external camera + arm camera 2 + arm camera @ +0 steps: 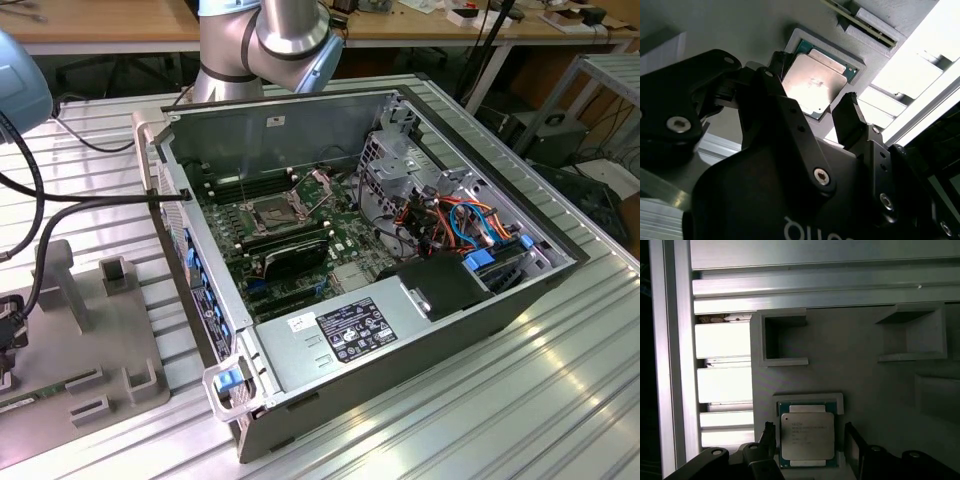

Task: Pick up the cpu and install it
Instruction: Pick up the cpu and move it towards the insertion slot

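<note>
Dull silver-grey metal forms the top of the cpu [806, 436], a flat square chip with a narrow green board edge showing around the lid and faint print on its face. It lies flat in a square, raised-rim pocket [808, 399] of the grey fixture plate [860, 380], near the plate's edge that borders the ribbed aluminium counter [722, 385]. The tool [810, 442] hangs over it, its two black fingers [768, 437] spread apart, one at each side of the chip.

Dim wrist views, glare on cpu [815, 92]
</note>
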Tool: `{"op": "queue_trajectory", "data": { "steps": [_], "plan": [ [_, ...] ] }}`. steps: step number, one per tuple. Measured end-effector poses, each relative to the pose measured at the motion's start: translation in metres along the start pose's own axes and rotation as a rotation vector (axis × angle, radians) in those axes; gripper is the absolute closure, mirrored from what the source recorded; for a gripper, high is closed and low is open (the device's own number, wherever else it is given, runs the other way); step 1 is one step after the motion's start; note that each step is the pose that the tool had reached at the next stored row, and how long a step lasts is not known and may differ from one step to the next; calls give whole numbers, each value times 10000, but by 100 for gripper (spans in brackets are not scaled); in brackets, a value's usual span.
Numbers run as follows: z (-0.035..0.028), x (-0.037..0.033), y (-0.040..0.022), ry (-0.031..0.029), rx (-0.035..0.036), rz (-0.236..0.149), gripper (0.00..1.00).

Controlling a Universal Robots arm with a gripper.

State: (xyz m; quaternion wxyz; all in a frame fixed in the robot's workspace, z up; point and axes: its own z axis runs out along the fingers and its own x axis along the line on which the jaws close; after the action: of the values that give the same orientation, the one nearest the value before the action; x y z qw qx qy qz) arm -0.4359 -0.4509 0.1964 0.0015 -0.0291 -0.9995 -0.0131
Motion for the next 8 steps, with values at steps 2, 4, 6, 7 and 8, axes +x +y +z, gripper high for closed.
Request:
{"op": "queue_trajectory", "data": {
  "steps": [2,4,6,7,8],
  "plan": [
    [4,0,0,-1,-5,0,34],
    [6,0,1,0,-10,1,34],
    [13,0,0,0,-12,1,34],
    [18,0,0,-1,-12,0,34],
    [21,0,0,0,-11,0,34]
  ]
}}
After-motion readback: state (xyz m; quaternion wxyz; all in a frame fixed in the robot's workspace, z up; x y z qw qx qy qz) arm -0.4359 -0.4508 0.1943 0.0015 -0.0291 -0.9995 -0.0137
